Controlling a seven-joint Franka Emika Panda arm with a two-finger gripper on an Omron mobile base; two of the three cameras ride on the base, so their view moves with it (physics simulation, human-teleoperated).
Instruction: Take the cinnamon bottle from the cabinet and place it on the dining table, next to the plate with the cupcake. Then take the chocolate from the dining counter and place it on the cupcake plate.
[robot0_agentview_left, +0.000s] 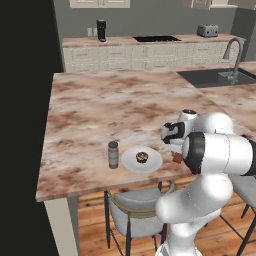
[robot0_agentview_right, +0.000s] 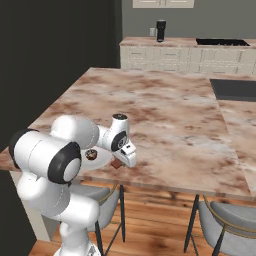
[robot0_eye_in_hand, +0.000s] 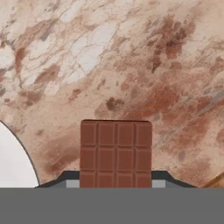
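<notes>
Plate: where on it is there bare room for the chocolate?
On the plate, the cupcake sits at about the centre; the left side, towards the cinnamon bottle, is bare white. The right rim is crowded by the gripper shut on the chocolate.

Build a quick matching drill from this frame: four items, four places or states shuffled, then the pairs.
Items:
1. cinnamon bottle
2. cupcake
3. chocolate
4. plate

Places or states:
A. sits on the white plate
B. held between the pincer's fingers
C. stands upright on the marble beside the plate
D. lies near the dining table's front edge, cupcake on it

Pairs: 1-C, 2-A, 3-B, 4-D
</notes>
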